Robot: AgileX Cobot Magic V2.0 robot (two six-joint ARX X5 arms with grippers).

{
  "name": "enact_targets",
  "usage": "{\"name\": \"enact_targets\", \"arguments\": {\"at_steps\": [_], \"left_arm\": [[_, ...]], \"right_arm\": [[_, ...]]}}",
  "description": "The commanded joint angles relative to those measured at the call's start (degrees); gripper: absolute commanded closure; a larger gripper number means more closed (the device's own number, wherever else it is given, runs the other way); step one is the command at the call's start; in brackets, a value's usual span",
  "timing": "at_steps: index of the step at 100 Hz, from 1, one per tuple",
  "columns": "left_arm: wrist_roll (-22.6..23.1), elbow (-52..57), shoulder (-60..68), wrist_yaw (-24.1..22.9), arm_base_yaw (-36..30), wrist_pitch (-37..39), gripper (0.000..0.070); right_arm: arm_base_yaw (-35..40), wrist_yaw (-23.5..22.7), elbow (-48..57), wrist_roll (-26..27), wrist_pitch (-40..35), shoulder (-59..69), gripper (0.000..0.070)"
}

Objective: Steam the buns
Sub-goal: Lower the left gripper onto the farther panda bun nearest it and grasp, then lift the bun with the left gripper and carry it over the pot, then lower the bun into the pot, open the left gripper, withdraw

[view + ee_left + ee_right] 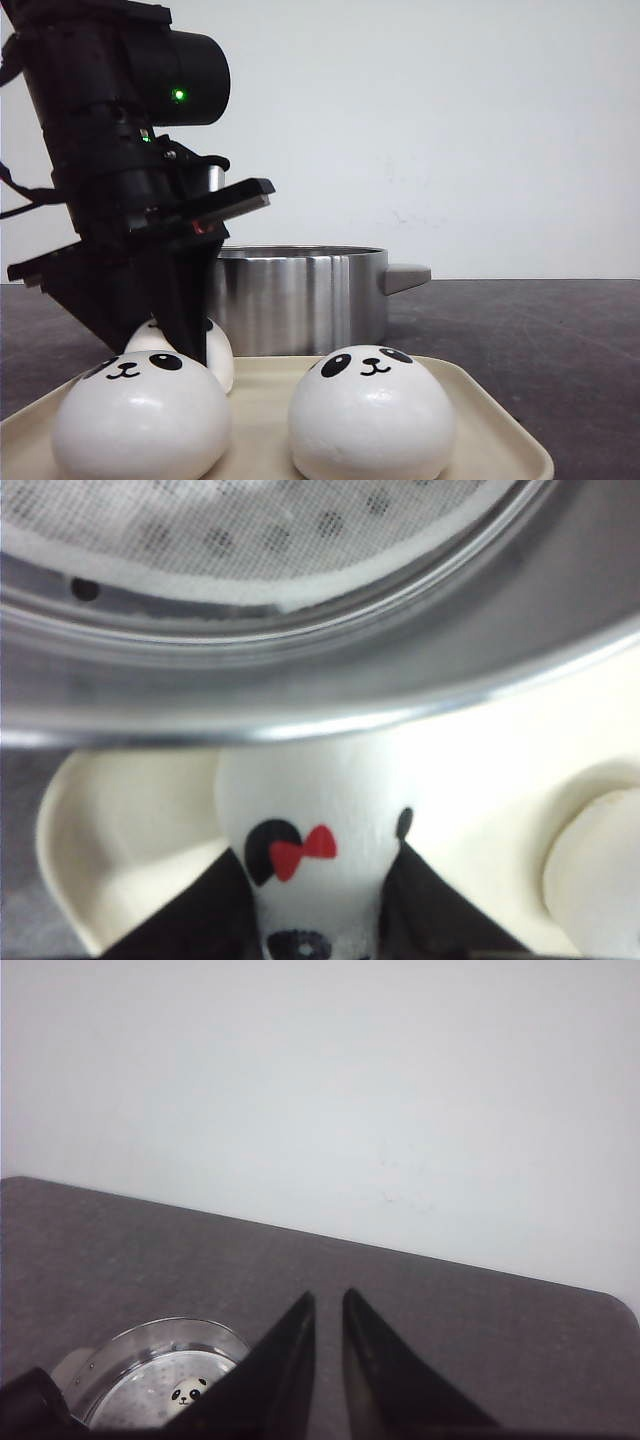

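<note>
Two panda-faced buns [140, 412] [370, 410] sit at the front of a cream tray [500, 425]. A third bun [220, 355], with a red bow by its ear [320, 815], sits at the tray's back left. My left gripper [185, 345] [318, 852] reaches down over it, with a black finger pressed on each side. A fourth bun [186, 1394] lies inside the steel pot [150, 1355]. My right gripper [328, 1300] hangs high over the table beside the pot, its jaws nearly touching and empty. It is out of the front view.
The steel pot [300, 300] stands right behind the tray, with a grey handle [405, 275] to its right. Its rim [300, 695] and perforated steamer plate [250, 530] are close to the left gripper. The table [540, 330] is dark grey.
</note>
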Motion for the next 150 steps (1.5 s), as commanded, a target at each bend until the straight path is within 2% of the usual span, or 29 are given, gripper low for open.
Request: {"name": "enact_targets", "arguments": {"at_steps": [1,13,18,24,31,40,64,78,101,150], "left_arm": [[1.31,2.36,-3.06,3.08,-0.68,-0.46,0.0694],[1.09,5.31,-9.46,12.59,-1.31,-1.16,0.0694],[0.61,7.13,-12.07,14.45,-1.31,-1.07,0.0694],[0.39,10.12,-14.51,12.68,-1.33,-1.05,0.0693],[0.50,14.43,-15.67,7.89,-1.33,-1.18,0.0693],[2.69,20.44,-14.56,4.02,-0.02,-2.27,0.0693],[6.29,34.40,-1.86,2.23,6.03,-9.81,0.0693],[6.32,36.79,5.46,1.25,8.46,-9.33,0.0693],[7.58,37.09,14.60,-8.85,10.62,-9.31,0.0693],[7.61,37.09,24.35,-8.94,12.68,-2.93,0.0693]], "right_arm": [[0.92,0.24,0.76,0.96,-4.50,0.46,0.0656],[0.92,0.24,0.63,1.14,-4.50,0.48,0.0656],[0.94,0.24,0.63,1.49,-4.50,0.52,0.0656],[0.94,0.24,0.66,1.79,-4.50,0.52,0.0656],[0.94,0.24,0.63,2.21,-4.50,0.50,0.0656],[0.94,0.26,0.63,2.32,-4.50,0.52,0.0656],[0.94,0.22,0.63,2.34,-4.50,0.59,0.0656],[1.27,-0.04,0.63,3.06,-4.50,0.59,0.0656],[2.23,0.02,0.63,4.09,-4.50,0.57,0.0656],[2.23,-0.26,0.63,5.60,-4.50,0.59,0.0656]]}}
